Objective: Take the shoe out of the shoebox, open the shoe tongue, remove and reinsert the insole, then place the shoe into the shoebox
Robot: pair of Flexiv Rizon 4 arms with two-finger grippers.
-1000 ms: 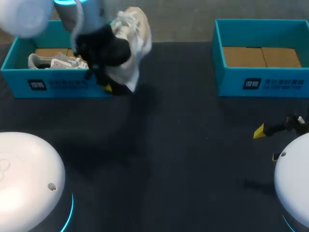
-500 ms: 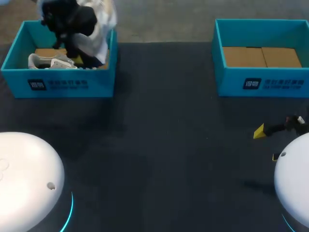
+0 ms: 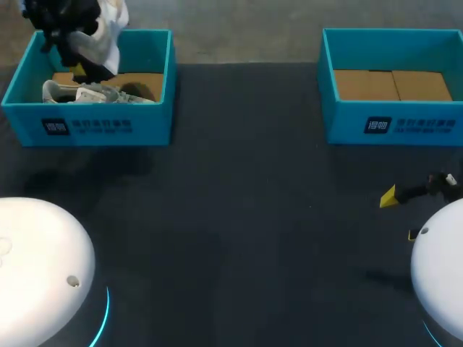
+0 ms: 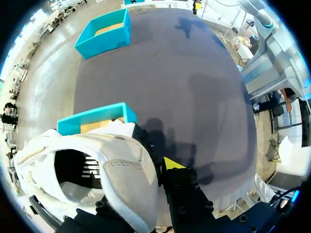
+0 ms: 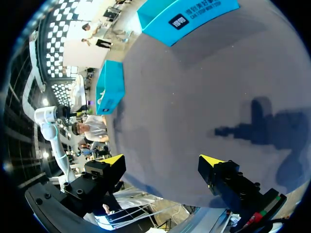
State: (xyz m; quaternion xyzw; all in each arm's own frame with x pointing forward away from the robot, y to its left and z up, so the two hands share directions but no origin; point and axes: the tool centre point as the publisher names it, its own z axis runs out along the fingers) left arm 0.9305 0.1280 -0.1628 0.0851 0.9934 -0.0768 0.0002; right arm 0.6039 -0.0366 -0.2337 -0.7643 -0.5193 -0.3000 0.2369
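Gripped a white shoe (image 3: pixel 105 36) in the left hand (image 4: pixel 163 170) at eleven o'clock, above the left box (image 3: pixel 87 126) with a second shoe (image 3: pixel 79 92) inside. Hung the right hand (image 3: pixel 401 215), released, over the surface (image 3: pixel 246 217) at four o'clock.

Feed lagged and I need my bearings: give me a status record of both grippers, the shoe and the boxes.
left gripper: shut on white shoe, above left shoebox far corner
white shoe: held clear of table
left shoebox: second shoe lying inside
right shoebox: no shoe, cardboard floor showing
right gripper: open, empty, over table
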